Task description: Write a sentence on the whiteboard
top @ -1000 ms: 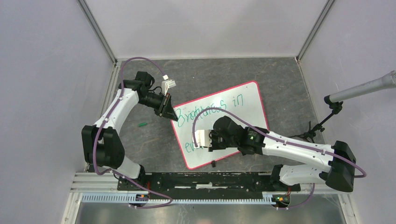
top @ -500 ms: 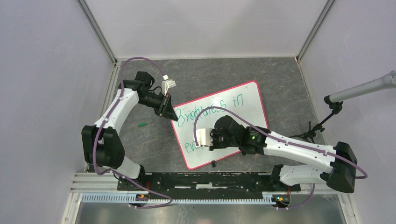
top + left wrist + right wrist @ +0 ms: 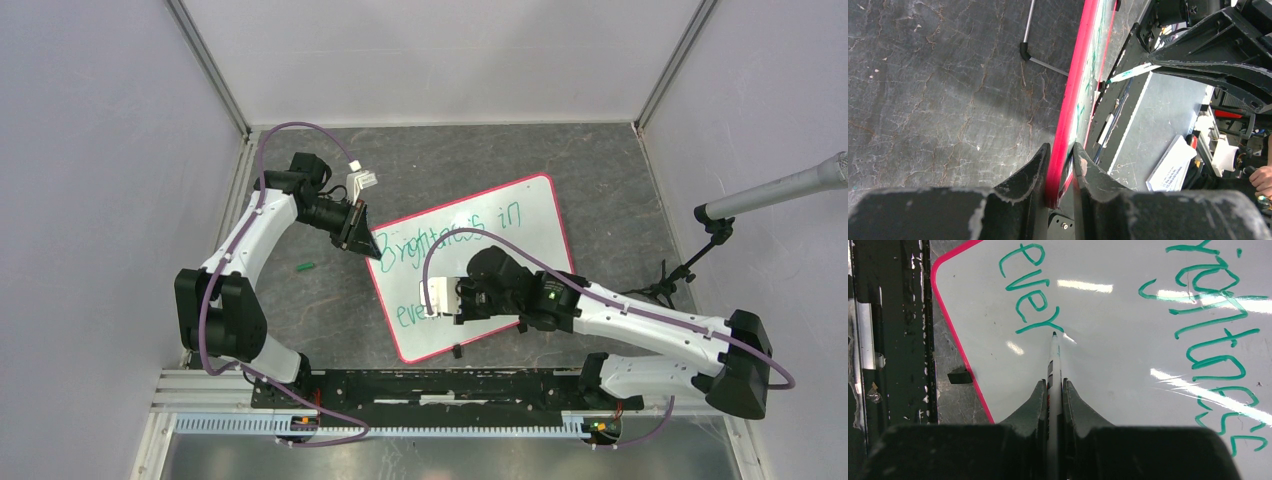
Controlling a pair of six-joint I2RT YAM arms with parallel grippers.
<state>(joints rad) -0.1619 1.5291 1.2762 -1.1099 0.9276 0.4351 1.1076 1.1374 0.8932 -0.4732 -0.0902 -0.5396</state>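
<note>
Right wrist view: my right pincer (image 3: 1054, 386) grips a marker (image 3: 1053, 354), its tip at the whiteboard (image 3: 1128, 390) filling the frame, just past "ever" at upper left. The sentence (image 3: 1032, 290) shows "Brightness in" complete; I judge "y corner." remains. My left pincer (image 3: 1060, 150) clamps the board's red rim.

Whiteboard (image 3: 520, 215): askew, green sentence (image 3: 445, 238) across it.
Your left gripper (image 3: 375, 252): at its left corner.
Your right gripper (image 3: 432, 305): over the lower line.
</note>
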